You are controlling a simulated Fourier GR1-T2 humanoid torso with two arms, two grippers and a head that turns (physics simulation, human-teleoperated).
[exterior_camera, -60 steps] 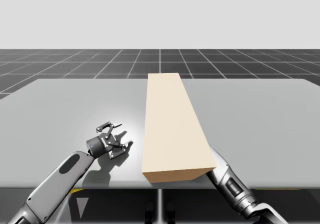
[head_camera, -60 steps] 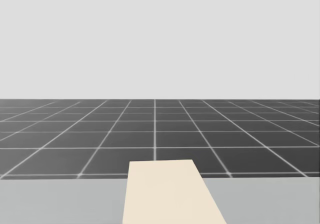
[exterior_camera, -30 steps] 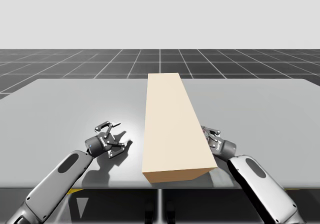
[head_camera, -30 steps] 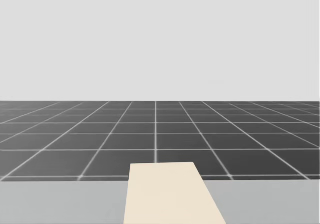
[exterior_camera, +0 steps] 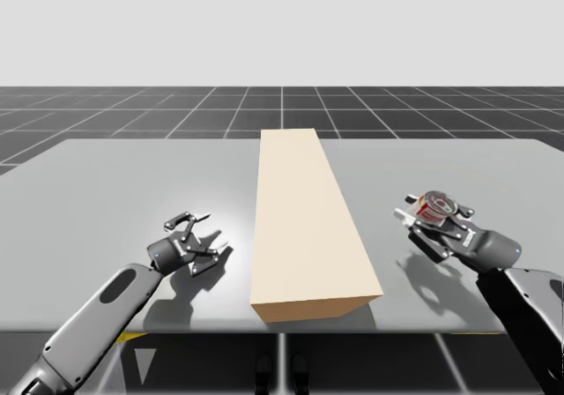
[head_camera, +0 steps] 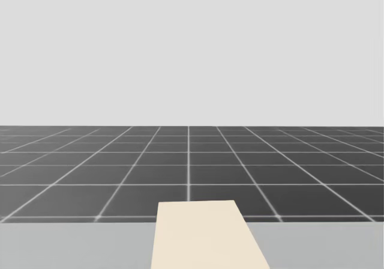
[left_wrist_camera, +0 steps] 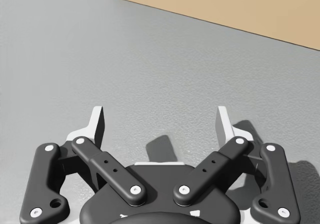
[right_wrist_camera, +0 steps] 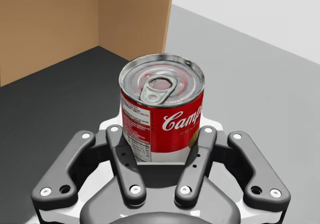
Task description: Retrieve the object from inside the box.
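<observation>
Fingers on right [right_wrist_camera: 197, 156] now clear of box [exterior_camera: 304, 219], seemingly clamping red can [right_wrist_camera: 162, 114]

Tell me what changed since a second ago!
My right gripper pulled away from the tan box toward the right and now holds a red and white can above the table. My head has turned a little. My left gripper stayed open beside the tan box, which did not move.
</observation>
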